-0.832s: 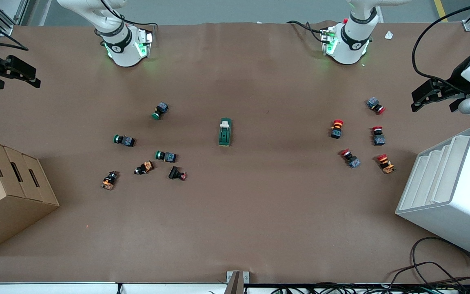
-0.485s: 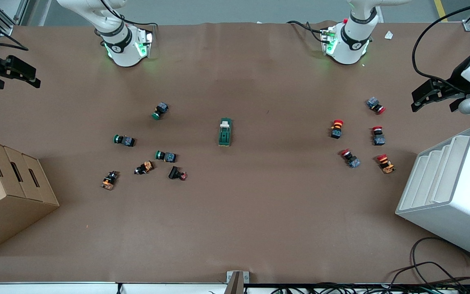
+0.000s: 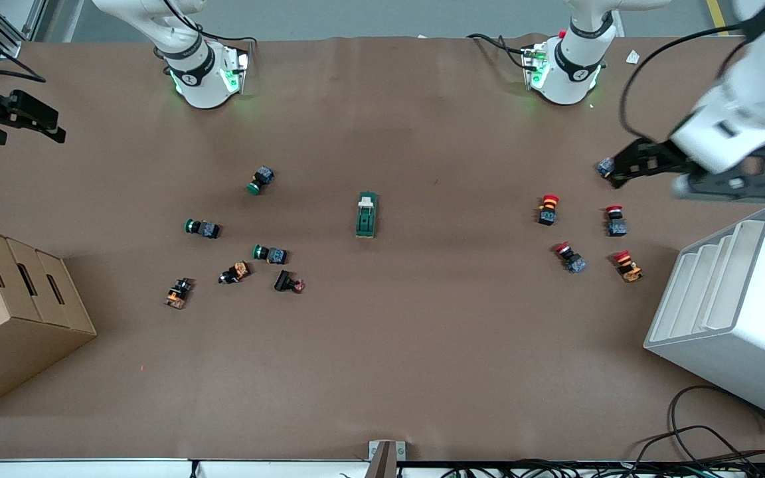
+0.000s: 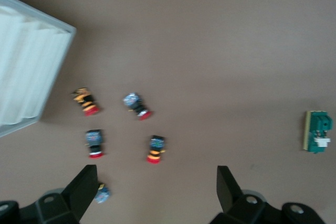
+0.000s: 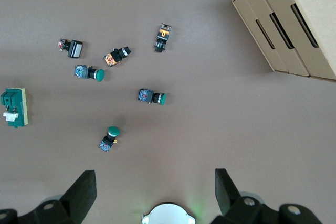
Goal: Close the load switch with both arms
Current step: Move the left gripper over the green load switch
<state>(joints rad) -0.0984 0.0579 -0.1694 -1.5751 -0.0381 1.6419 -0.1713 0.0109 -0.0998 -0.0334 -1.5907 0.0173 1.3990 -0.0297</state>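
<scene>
The load switch [image 3: 366, 214] is a dark green block with a cream handle piece at the end toward the robots' bases. It lies flat in the middle of the table, and it also shows in the left wrist view [image 4: 318, 131] and the right wrist view [image 5: 14, 107]. My left gripper [image 3: 623, 167] hangs open over the red push-buttons at the left arm's end, well away from the switch; nothing sits between its fingers [image 4: 84, 188]. My right gripper [image 3: 50, 126] waits open and empty in the air at the right arm's end, with its fingers [image 5: 84, 190] wide apart.
Several green and orange push-buttons [image 3: 269, 253] lie scattered toward the right arm's end, and several red ones [image 3: 548, 209] toward the left arm's end. A cardboard box [image 3: 10, 299] and a white slotted rack [image 3: 734, 312] stand at the two ends. Cables [image 3: 708, 438] trail at the front corner.
The left arm has swung in from the table's edge toward the middle, bringing its gripper over the red push-buttons. The right arm and the switch have not moved.
</scene>
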